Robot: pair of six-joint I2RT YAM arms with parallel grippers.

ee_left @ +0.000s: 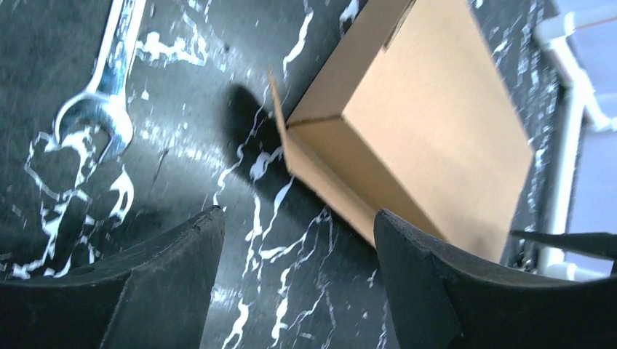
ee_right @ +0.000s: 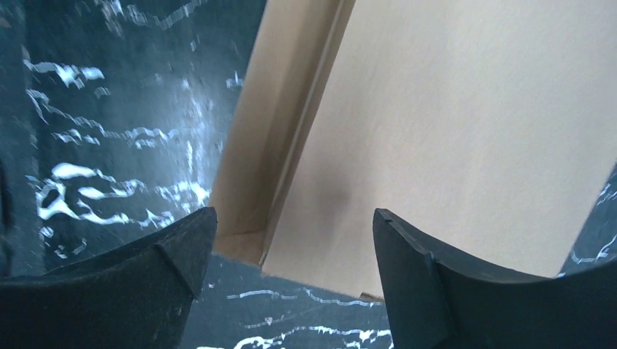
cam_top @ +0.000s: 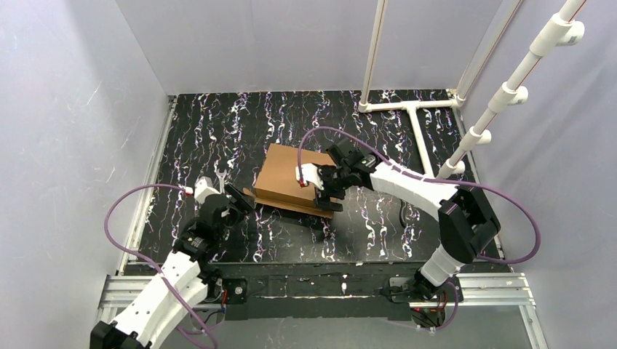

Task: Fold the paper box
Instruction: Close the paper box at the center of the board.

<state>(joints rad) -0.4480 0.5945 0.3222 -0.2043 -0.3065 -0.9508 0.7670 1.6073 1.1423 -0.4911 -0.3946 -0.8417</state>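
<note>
The paper box (cam_top: 286,177) is plain brown cardboard, folded into a shallow closed shape at mid-table. A small flap (ee_left: 279,116) sticks out at its left corner. My left gripper (cam_top: 237,199) is open just left of the box, over bare mat and apart from the cardboard. In the left wrist view the paper box (ee_left: 436,123) lies ahead and to the right of the left gripper (ee_left: 297,222). My right gripper (cam_top: 326,198) is open at the box's right front corner. In the right wrist view the paper box (ee_right: 451,131) fills the space beyond the right gripper (ee_right: 294,218), with nothing between its fingers.
A silver wrench (cam_top: 218,179) lies on the black marbled mat (cam_top: 218,131), just beyond the left gripper, and shows as the wrench (ee_left: 102,87) in the left wrist view. A white pipe frame (cam_top: 415,109) stands at the back right. Grey walls close in the table.
</note>
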